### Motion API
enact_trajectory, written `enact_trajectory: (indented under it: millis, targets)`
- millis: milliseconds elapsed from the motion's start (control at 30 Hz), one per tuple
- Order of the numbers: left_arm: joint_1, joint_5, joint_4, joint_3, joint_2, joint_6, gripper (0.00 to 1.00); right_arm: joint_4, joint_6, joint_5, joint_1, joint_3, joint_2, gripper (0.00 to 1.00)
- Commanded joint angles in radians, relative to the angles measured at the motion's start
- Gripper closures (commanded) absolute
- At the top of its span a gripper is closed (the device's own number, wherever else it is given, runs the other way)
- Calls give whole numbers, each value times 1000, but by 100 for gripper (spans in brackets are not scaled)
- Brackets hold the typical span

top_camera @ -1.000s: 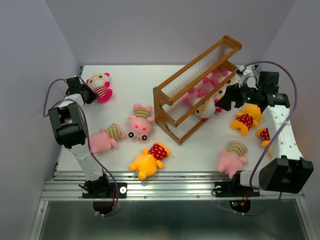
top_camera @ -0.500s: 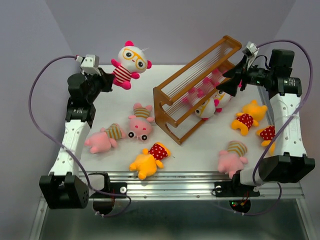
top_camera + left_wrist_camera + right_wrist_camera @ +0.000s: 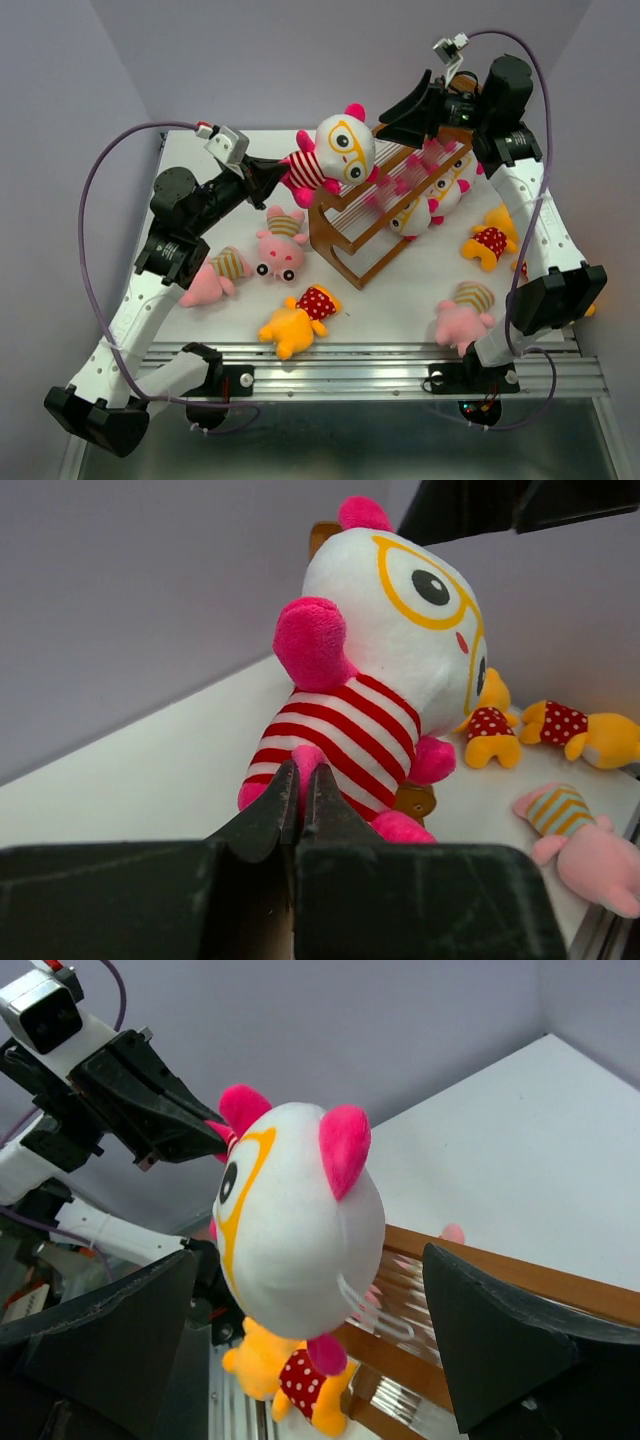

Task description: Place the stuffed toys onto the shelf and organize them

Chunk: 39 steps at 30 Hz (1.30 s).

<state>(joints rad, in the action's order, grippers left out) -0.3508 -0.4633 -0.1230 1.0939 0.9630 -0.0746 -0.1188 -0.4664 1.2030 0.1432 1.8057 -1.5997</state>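
White tabletop [image 3: 400, 300], violet-grey walls. Left gripper [image 3: 272, 172]: clamped on one pink foot of white-faced toy [image 3: 343, 150], which hangs aloft over shelf [image 3: 320, 215], left end. Right gripper [image 3: 392, 112]: fingers wide apart, empty, just beside toy's head. Risk: thin foot-pinch may let toy swing or slip and miss the tier.

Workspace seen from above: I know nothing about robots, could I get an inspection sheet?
Surface: white table, no stains seen.
Job's things: wooden shelf holds toys on its lower tier; six plush toys lie loose; glasses toy hangs above the shelf.
Clutter: nothing seen.
Hands: left hand shut on the glasses toy's foot; right hand open near it.
Cables: a purple cable loops from each arm.
Surroundings: plain grey walls.
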Motion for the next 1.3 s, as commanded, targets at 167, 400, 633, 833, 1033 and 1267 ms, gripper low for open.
enact_trajectory:
  millis: [167,400,633,833,1033,1267]
  targets:
    - [-168,77,37,123,2,26,100,-204,172,-89,88,132,-8,0]
    - [-205,120,39,121,13,25,100,-464,366,-43,116,138,15,9]
    - [-205,186,17,115,17,32,100,-653,594,-5,145,41,101,33]
    - [-206,207,-16,93,11,-5,100,-573,560,1,154,-139,205,93]
    - [-205,261,-32,92,-17,-47,81,-392,431,-135,154,-299,368,100]
    - [-205,451,-14,61,-124,-77,23,-383,449,-389,134,-483,642,100]
